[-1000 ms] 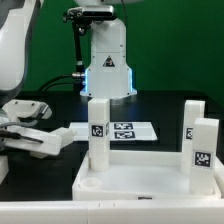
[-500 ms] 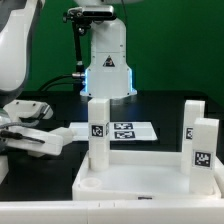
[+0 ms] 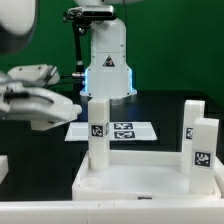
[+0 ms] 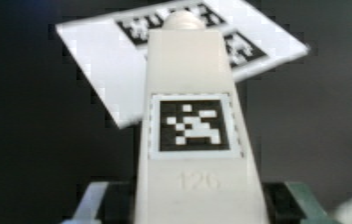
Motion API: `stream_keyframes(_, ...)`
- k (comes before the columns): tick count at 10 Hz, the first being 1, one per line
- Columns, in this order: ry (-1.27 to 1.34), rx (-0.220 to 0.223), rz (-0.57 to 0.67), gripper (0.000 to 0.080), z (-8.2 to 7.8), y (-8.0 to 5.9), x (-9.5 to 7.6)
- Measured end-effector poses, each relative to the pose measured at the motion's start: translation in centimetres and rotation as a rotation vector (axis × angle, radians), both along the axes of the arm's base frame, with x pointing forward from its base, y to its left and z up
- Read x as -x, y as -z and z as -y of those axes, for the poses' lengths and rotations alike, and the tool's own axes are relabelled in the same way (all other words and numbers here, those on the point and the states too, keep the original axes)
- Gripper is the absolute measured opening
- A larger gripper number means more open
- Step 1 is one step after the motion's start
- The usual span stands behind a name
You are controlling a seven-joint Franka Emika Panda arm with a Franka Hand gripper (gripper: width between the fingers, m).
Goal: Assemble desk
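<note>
Jaws clamp the fourth leg [image 4: 192,130] lengthwise, carried above the marker board [image 4: 111,55] toward the tabletop's [image 3: 140,180] empty socket [image 3: 88,184].

White glossy rounded arm [image 3: 22,40], white base [image 3: 108,62] with blue light, black cable, blurred grey-white gripper [image 3: 45,103]

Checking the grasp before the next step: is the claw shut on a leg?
Yes: the leg sits between the claw fingers in the wrist view.
</note>
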State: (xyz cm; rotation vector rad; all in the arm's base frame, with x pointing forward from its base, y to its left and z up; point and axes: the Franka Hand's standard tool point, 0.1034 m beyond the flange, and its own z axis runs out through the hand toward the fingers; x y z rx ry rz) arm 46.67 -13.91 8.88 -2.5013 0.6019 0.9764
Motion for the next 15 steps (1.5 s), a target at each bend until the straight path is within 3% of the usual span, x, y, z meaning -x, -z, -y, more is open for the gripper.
stream_keyframes(1, 0.011, 0.024, 0.029, 0.0284, 0.0, 0.4, 0.5)
stream_keyframes(2, 0.015, 0.073, 0.095, 0.0284, 0.4, 0.8, -0.5)
stream_keyframes(3, 0.015, 0.117, 0.17, 0.0284, 0.4, 0.2, -1.4)
stream_keyframes(5, -0.053, 0.168, 0.373, 0.0284, 0.3, -3.8, -6.5)
stream_keyframes(6, -0.086, 0.199, 0.469, 0.0284, 0.1, -5.1, -8.6)
stream_keyframes(8, -0.08, 0.266, 0.572, 0.0284, -0.3, -5.6, -9.5)
stream_keyframes(10, -0.065, 0.373, 0.702, 0.0284, 0.3, -5.6, -10.1)
stream_keyframes(11, -0.104, 0.44, 0.812, 0.0284, -0.8, -6.4, -11.4)
stream_keyframes(12, -0.125, 0.462, 0.873, 0.0284, -2.1, -7.0, -12.4)
stream_keyframes(13, -0.113, 0.511, 0.96, 0.0284, -2.9, -7.7, -13.6)
stream_keyframes(14, -0.095, 0.552, 1.037, 0.0284, -4.8, -7.7, -14.0)
stream_keyframes(15, -0.066, 0.567, 1.049, 0.0284, -5.3, -6.8, -13.1)
